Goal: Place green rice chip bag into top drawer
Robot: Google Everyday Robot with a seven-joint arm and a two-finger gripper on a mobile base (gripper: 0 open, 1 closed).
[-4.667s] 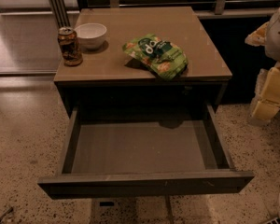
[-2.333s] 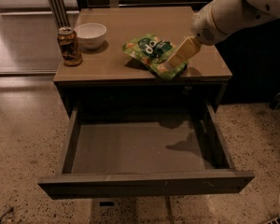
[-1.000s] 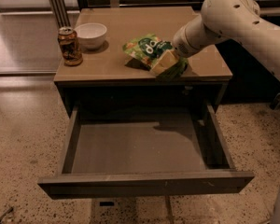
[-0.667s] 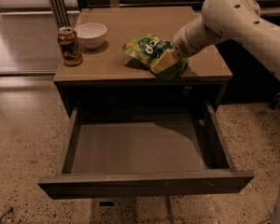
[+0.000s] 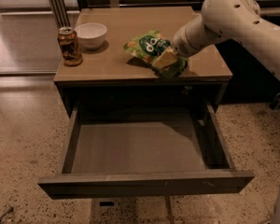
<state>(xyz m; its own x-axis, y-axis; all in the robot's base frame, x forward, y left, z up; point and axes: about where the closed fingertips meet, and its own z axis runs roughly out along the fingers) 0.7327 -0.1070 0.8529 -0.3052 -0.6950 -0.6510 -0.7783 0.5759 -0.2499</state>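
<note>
The green rice chip bag (image 5: 147, 48) is lying on the tabletop, toward the right front side of the table (image 5: 107, 65), so it's not in the drawer yet. The gripper (image 5: 164, 59) is down on the bag's right end, with its tan tip lying across the crinkly plastic. Honestly I can't tell from this angle if it's clamped on the bag or just touching it.

The arm (image 5: 224, 13) comes in from the right edge, where it's cut off. It bends at a fat rounded joint near the top, then angles down and to the left into the bag.

The bag has a dark green round logo with white letters, but I can't make them out as a word. The part of the bag under the gripper is covered.

The top drawer (image 5: 144, 183) is pulled wide open below the tabletop, so you can see its flat bottom, though the back of it is in shadow.

On the left side of the table, a brown soda can (image 5: 69, 46) stands upright just beside a white bowl (image 5: 90, 34), both well apart from the bag. The can's label is too murky to read.
</note>
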